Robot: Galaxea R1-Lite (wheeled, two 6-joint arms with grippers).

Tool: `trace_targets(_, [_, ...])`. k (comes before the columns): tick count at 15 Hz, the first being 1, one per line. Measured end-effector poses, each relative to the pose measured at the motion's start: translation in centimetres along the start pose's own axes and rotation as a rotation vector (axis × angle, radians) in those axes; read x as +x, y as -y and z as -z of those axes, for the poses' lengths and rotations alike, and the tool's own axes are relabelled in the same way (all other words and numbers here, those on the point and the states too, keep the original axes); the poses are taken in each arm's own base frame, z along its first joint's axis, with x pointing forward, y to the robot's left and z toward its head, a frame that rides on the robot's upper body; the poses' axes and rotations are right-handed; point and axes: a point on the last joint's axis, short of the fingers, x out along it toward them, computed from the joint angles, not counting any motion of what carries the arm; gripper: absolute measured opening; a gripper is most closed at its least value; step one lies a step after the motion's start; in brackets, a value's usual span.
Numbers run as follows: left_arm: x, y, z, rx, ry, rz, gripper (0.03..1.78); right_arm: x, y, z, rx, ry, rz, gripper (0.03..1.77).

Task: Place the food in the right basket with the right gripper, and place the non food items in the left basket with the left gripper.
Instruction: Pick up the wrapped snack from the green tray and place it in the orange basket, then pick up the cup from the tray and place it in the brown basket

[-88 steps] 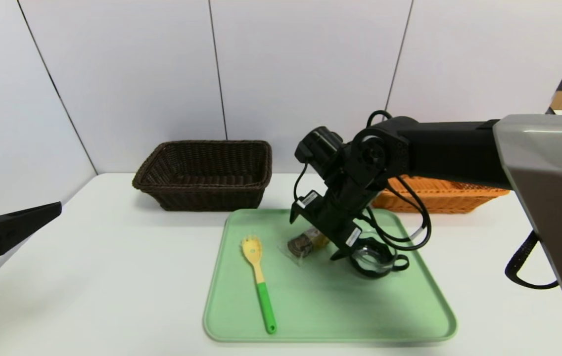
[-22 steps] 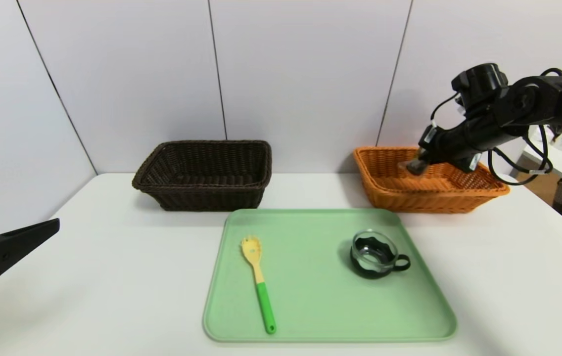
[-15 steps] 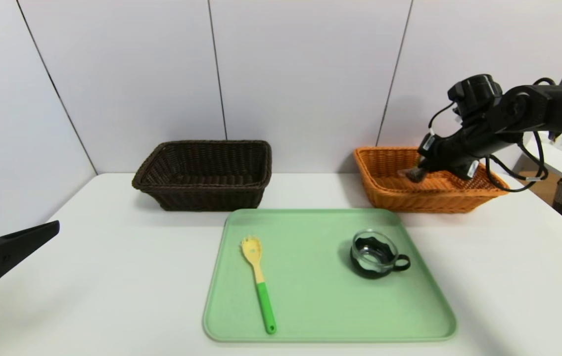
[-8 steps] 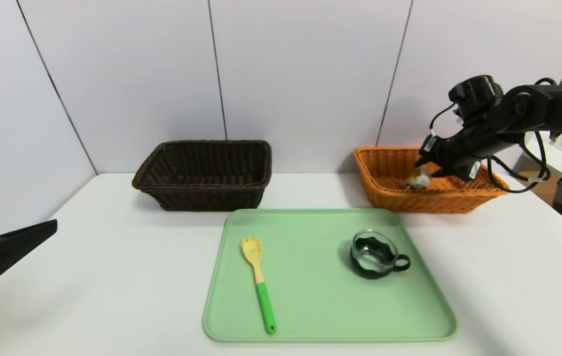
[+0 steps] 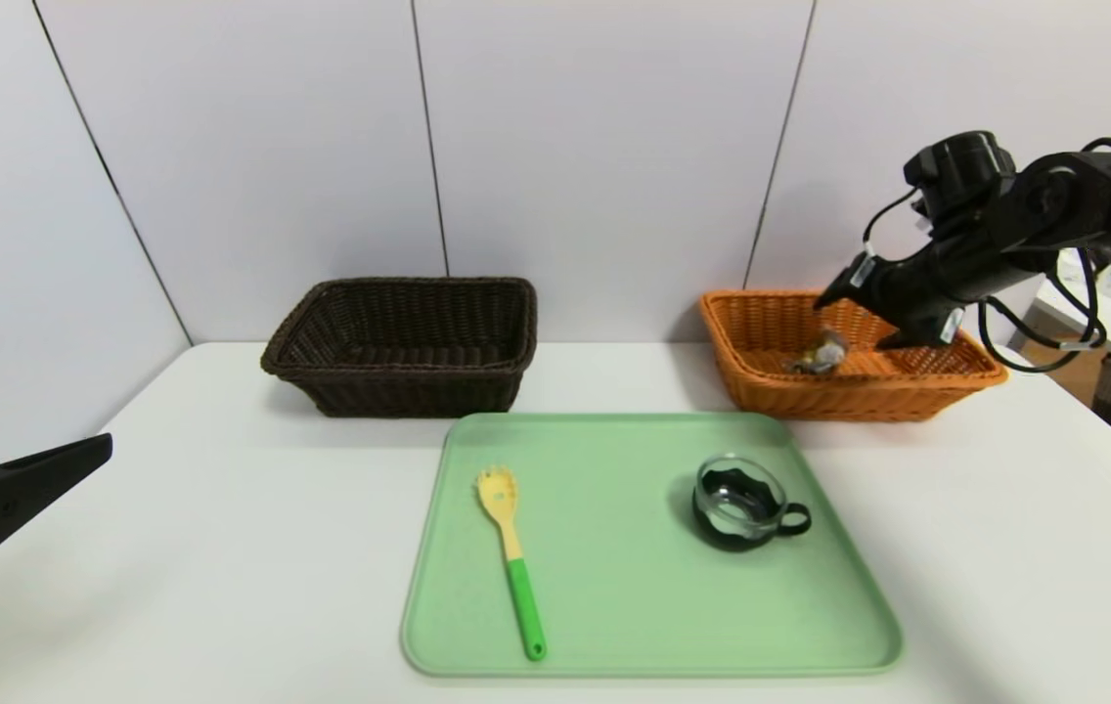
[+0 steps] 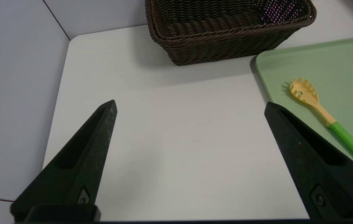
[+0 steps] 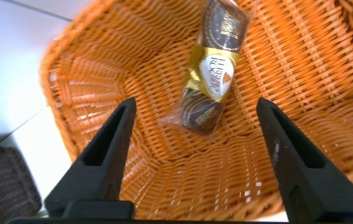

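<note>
Jaws of the right gripper (image 7: 196,101) are held apart, seemingly just above the food (image 7: 215,67), cradled by the orange basket (image 7: 288,77); the left gripper's (image 6: 190,104) are spread over the desk (image 6: 192,149).

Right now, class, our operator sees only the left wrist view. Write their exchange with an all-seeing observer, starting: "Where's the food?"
Observer: The clear-wrapped roll of dark cookies lies in the orange-tan wicker basket.
Operator: My open black left gripper is idle beside the green tray. What joins the yellow-headed, green-handled spoon there?
Observer: A clear glass cup with black holder.
Operator: And the black right gripper?
Observer: Open above the roll.
</note>
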Motion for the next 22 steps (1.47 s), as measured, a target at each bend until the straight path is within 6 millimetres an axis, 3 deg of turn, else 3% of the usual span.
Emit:
trace_targets(6, [0.1,0.0,0.2,0.000,-0.012,0.002,1.69,-8.5,-2.2,0.7,-0.257,0.114,-0.033,1.55])
trace_targets(10, [0.0,0.0,0.2,0.000,-0.008,0.002,1.69,-13.5,-2.8,3.6,-0.489,0.124,-0.074,1.61])
trace_targets(16, [-0.2,0.0,0.1,0.015,0.003,0.007,1.69,-19.7,-3.6,7.5,-0.584,0.130,-0.202,1.67])
trace_targets(19, [-0.1,0.2,0.3,0.018,-0.006,0.023,1.69,-22.2,-3.5,10.3,-0.645,0.119,-0.226,1.68])
trace_targets(22, [0.1,0.3,0.8,0.017,-0.024,0.030,1.69,-22.6,-3.2,12.7,-0.682,0.073,-0.238,1.69])
